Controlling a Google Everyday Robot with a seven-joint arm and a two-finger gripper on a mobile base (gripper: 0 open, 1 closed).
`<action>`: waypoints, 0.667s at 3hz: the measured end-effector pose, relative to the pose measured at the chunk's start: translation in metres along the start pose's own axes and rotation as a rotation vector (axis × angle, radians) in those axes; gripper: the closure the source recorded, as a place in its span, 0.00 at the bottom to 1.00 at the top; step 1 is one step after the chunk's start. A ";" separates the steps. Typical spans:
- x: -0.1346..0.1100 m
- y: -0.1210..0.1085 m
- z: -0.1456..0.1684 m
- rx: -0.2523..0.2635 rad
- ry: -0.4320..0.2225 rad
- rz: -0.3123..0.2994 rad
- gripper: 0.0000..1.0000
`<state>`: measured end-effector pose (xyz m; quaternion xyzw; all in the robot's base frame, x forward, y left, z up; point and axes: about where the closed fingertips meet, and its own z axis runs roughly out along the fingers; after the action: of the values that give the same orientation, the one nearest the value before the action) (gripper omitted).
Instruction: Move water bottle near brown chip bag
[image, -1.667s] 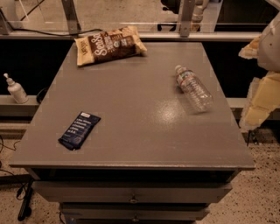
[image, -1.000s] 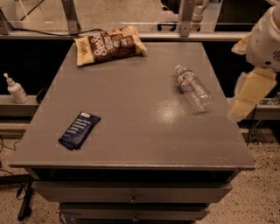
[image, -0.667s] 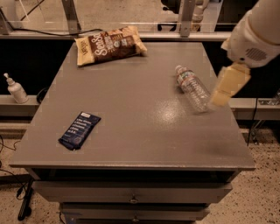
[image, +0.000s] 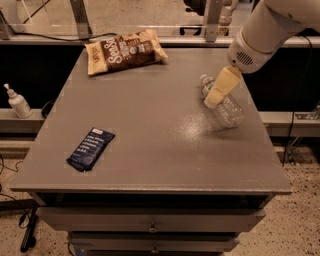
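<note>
The water bottle (image: 225, 110) lies on its side at the right of the grey table (image: 150, 130), its white cap pointing to the far side. The brown chip bag (image: 125, 51) lies flat at the table's far left. My gripper (image: 216, 95) comes in from the upper right on a white arm and hangs over the bottle's neck end, its cream finger covering part of the label.
A dark blue bar wrapper (image: 90, 148) lies at the front left of the table. A white pump bottle (image: 18, 101) stands on a ledge off the table's left edge. The table's right edge is close to the bottle. Drawers sit below the front edge.
My arm has swung in from the right, from beside the table's edge to over the bottle's neck. The bottle, bag and wrapper have not moved.
</note>
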<state>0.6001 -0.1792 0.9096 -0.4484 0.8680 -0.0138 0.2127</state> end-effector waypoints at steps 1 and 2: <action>-0.006 -0.006 0.034 -0.003 0.026 0.097 0.00; -0.002 -0.008 0.061 -0.012 0.054 0.170 0.00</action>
<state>0.6309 -0.1720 0.8569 -0.3737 0.9086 -0.0025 0.1867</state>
